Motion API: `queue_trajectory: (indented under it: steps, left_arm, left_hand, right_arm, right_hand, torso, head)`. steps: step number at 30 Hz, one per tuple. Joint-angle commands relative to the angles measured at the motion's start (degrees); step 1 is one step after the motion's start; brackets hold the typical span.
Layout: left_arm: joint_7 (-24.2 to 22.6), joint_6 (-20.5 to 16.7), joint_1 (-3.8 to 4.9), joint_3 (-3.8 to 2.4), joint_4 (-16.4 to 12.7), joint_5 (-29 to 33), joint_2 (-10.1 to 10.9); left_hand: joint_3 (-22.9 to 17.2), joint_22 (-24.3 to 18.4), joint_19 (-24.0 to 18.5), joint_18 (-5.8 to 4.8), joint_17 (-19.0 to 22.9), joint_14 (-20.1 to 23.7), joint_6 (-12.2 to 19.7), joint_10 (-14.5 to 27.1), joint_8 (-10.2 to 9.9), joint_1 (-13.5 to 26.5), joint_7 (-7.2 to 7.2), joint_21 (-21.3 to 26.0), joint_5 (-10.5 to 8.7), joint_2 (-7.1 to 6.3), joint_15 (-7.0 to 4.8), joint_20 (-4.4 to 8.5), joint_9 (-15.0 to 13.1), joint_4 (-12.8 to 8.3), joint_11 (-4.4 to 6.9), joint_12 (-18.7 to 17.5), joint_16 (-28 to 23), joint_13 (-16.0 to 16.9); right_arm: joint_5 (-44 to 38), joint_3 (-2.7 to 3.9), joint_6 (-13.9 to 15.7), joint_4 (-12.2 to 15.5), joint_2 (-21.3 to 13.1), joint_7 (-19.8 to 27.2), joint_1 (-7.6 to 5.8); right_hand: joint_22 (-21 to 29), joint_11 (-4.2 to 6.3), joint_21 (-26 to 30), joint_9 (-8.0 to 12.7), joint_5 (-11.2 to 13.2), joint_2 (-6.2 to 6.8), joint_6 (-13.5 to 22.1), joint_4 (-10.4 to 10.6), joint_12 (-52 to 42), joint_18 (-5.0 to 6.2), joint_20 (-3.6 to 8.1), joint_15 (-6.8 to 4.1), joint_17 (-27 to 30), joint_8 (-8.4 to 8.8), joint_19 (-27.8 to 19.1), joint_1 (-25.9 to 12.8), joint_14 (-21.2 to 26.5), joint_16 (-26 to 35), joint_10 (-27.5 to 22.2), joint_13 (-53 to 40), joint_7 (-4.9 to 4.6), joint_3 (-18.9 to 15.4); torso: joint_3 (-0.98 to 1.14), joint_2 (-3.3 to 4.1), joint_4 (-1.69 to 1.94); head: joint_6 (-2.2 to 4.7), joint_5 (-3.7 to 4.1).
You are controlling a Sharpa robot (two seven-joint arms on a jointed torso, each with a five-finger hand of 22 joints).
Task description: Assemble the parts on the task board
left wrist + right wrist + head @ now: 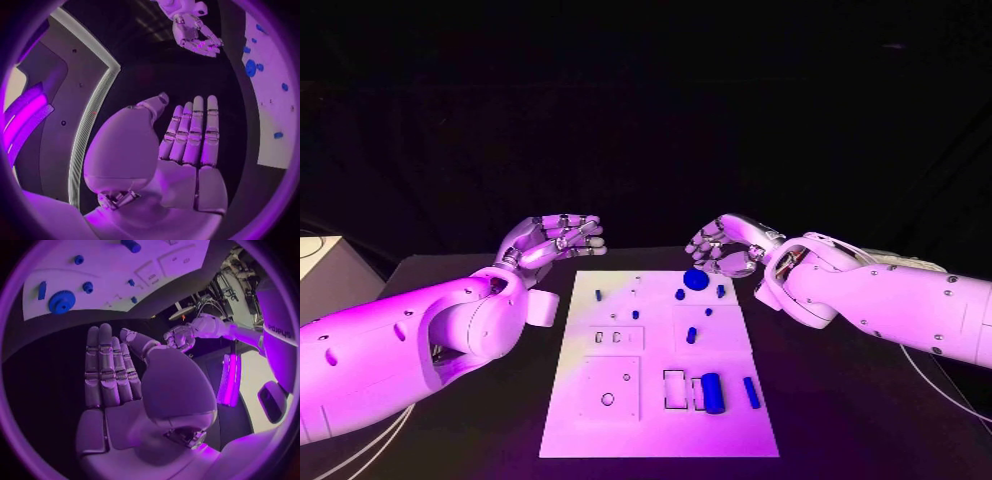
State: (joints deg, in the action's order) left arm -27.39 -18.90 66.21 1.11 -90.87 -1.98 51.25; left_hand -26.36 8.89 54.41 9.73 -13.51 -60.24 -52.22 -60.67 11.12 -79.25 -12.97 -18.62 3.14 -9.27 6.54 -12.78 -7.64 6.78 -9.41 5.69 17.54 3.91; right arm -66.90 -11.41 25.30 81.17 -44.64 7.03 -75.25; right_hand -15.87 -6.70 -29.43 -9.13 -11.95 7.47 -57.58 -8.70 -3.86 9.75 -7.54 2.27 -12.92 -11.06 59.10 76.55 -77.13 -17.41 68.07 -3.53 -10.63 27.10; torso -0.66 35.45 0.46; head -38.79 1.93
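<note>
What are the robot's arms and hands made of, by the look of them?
Smooth white rounded shells with small dark screw dots cover both arms. The left hand and right hand have white shells and silver metal joints, with segmented fingers. Thin cables trail below each arm.

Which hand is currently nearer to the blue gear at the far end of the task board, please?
The right hand: it hovers just beyond the blue gear, nearly above it. The left hand hangs past the task board's far left corner, clearly farther away.

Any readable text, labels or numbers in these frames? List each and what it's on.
Dark lettering on the white arm in the right wrist view: too blurred to read.
Task board: no readable print or numbers.
Blue parts: no markings visible.
</note>
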Motion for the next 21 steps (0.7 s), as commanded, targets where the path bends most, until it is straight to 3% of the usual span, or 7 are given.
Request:
queue_trajectory:
  steps: [1, 5, 7, 11, 14, 16, 21]
  left_arm:
    - [0.0, 1.86, 0.19, -0.07, -2.08, -1.79, 1.01]
    - [-0.08, 1.5, 0.25, -0.1, -4.29, -2.03, 2.4]
    - [-0.13, 1.43, 0.26, -0.11, -5.02, -2.08, 2.87]
    - [-0.23, 1.36, 0.32, -0.17, -6.26, -2.13, 3.62]
    - [-0.28, 1.43, 0.36, -0.23, -6.92, -2.15, 4.03]
    - [-0.3, 1.47, 0.39, -0.28, -7.28, -2.16, 4.31]
    - [-0.25, 1.7, 0.43, -0.39, -7.7, -2.17, 4.68]
  left_hand:
    - [-0.95, 1.0, 0.9, 0.66, -1.54, -0.76, -0.21, -0.67, -0.16, 0.97, 0.18, -1.87, 0.03, -0.41, -0.3, 0.51, 0.0, -0.76, 0.01, -0.46, 2.35, 0.02]
    - [-2.3, 3.78, 0.62, 0.41, -5.15, 0.61, -0.49, -1.59, 0.19, 2.42, 0.38, -6.3, 0.05, -0.88, -0.72, 1.3, -0.22, -2.45, 0.32, -0.26, 8.18, 0.11]
    - [-2.8, 4.91, -0.28, 0.34, -6.53, 1.66, -0.51, -1.76, 0.4, 2.91, 0.43, -7.91, 0.04, -0.96, -0.78, 1.38, -0.32, -3.05, 0.38, -0.11, 10.64, 0.13]
    - [-3.85, 8.23, -1.67, 0.37, -9.5, 3.28, -0.39, -1.96, 0.82, 3.92, 0.62, -12.77, 0.0, -1.03, -1.14, 1.68, -0.55, -4.28, 0.57, 0.34, 16.86, 0.15]
    - [-4.19, 9.99, -2.02, 0.41, -10.51, 3.76, -0.34, -2.0, 1.02, 4.36, 0.68, -15.41, 0.04, -1.05, -1.26, 1.88, -0.65, -4.69, 0.69, 0.53, 19.4, 0.16]
    - [-4.64, 13.07, -1.97, 0.39, -12.07, 4.07, -0.27, -1.97, 1.29, 4.9, 0.82, -20.15, 0.19, -1.03, -1.53, 2.22, -0.8, -5.2, 0.9, 0.76, 23.41, 0.16]
    - [-5.25, 17.82, -3.19, 0.56, -14.0, 4.77, 0.14, -1.6, 1.55, 5.67, 0.89, -27.29, 0.01, -1.24, -1.79, 2.58, -0.98, -5.88, 0.92, 0.96, 28.78, 0.15]
  right_arm:
    - [-13.09, 0.0, -3.61, 0.65, 0.13, -6.2, -0.17]
    - [-17.9, 0.0, -3.4, 0.9, 0.48, -9.11, -0.27]
    - [-19.39, 0.0, -3.14, 0.9, 0.62, -10.33, -0.28]
    - [-21.58, 0.0, -3.16, 0.85, 0.82, -12.61, -0.3]
    - [-22.47, 0.0, -3.58, 0.65, 1.13, -13.72, -0.3]
    - [-22.85, 0.0, -3.97, 0.54, 1.31, -14.31, -0.27]
    - [-23.26, 0.0, -4.91, 0.26, 1.53, -15.17, -0.24]
  right_hand:
    - [-7.54, 1.61, -11.64, -0.46, 0.36, 1.79, -2.79, 1.04, 0.35, 0.73, 2.8, -2.4, -9.77, 1.79, 5.48, -1.1, -8.86, -13.15, 2.9, -0.14, 1.22, 0.03]
    - [-10.22, 1.71, -15.0, -1.15, 0.35, 3.75, -2.78, 2.61, 0.37, 0.65, 2.79, -2.51, -17.72, 2.67, 7.98, -2.35, -7.84, -26.28, 2.76, -0.21, 1.44, 2.71]
    - [-19.14, 1.75, -21.73, -1.59, 0.31, 4.41, -2.6, 3.38, 0.29, -0.59, 2.74, -2.32, -27.14, 2.92, 11.56, -2.57, -8.29, -36.29, 2.47, -0.22, 1.54, 3.86]
    - [-31.03, 1.51, -30.61, -2.41, 0.31, 5.76, -2.29, 4.63, 0.28, -2.4, 2.43, -2.07, -40.87, 3.09, 16.14, -3.02, -8.97, -49.57, 1.64, -0.23, 1.53, 4.94]
    - [-36.48, 1.43, -34.58, -2.82, 0.41, 6.38, -2.1, 5.32, 0.33, -3.22, 2.26, -1.88, -45.7, 3.14, 18.09, -3.35, -9.21, -53.99, 0.94, -0.22, 1.45, 5.08]
    - [-39.56, 1.37, -36.83, -3.02, 0.36, 6.71, -1.94, 5.67, 0.33, -3.71, 2.12, -1.84, -47.87, 3.19, 19.21, -3.47, -9.32, -55.94, 0.51, -0.22, 1.43, 5.06]
    - [-43.59, 1.32, -39.78, -3.35, 0.36, 7.05, -1.81, 6.18, 0.33, -4.33, 1.92, -1.8, -49.5, 3.2, 20.69, -3.58, -9.27, -57.71, 0.04, -0.25, 1.45, 4.98]
  torso:
    - [-0.34, 1.63, 0.63]
    - [-0.46, 2.63, 0.98]
    - [-0.49, 3.06, 1.13]
    - [-0.69, 3.85, 1.63]
    - [-0.78, 4.31, 1.91]
    - [-0.79, 4.61, 2.04]
    - [-0.86, 5.12, 2.24]
  head:
    - [0.16, 0.68]
    - [0.37, 1.13]
    - [0.37, 1.22]
    - [0.08, 1.72]
    - [-0.02, 2.09]
    - [-0.11, 2.27]
    - [-0.31, 2.74]
